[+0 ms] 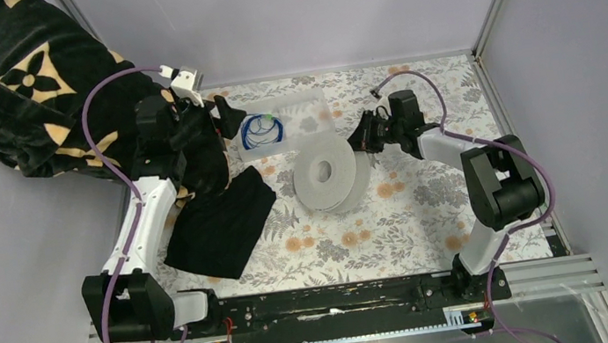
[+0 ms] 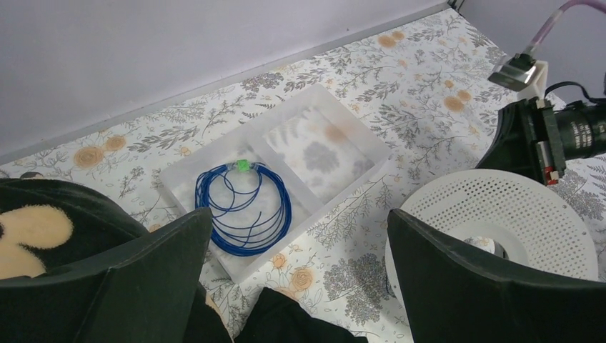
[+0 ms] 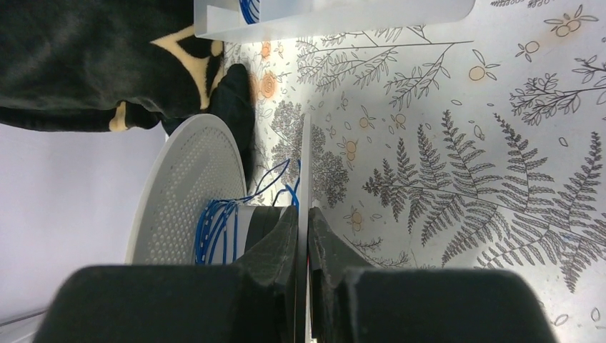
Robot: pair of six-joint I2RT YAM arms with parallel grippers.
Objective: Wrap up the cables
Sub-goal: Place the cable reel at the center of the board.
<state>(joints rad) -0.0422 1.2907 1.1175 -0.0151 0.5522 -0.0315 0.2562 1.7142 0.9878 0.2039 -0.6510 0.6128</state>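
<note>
Pinching the thin flange of a white perforated plastic spool (image 3: 186, 186), the right claw (image 3: 304, 211) is pressed together; fine blue cable (image 3: 214, 229) winds round the spool's hub. The left claw (image 2: 299, 218) hangs spread above a frosted two-compartment plastic tray (image 2: 350, 123). Its left-hand compartment holds one coiled blue cable (image 2: 280, 214) with a green tie (image 2: 243, 166). Floral-covered bench (image 1: 396, 221), grey walls. Count: two claws, one spool, one tray, one black cloth (image 1: 218, 223).

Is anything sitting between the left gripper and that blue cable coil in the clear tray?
Nothing visible. The cable coil lies uncovered in one compartment of the clear tray. The open left gripper hangs apart from it, with only the tray's low walls around the coil.
</note>
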